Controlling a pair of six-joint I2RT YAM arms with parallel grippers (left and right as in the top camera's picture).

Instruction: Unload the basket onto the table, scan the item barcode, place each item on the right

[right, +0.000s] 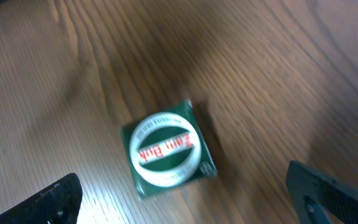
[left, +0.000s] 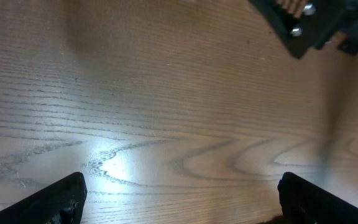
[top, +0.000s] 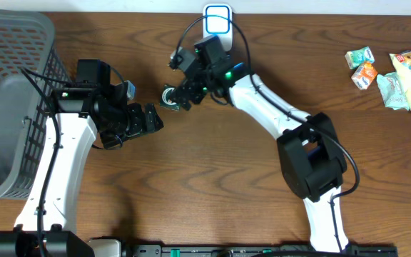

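We see the small green box [right: 168,149] lying flat on the wooden surface [top: 262,200], tilted a little askew. Its top face shows a white ring around a green oval with red lettering that reads "Zam-Buk". It sits at about 7 o'clock from the white-and-blue scanner [top: 217,20] and at 1 o'clock from the left hand [top: 150,118], which stands wide open over bare wood and holds nothing. The right hand [right: 191,202] hangs over the box, equally wide open and gripping nothing, the box apart from both fingers.
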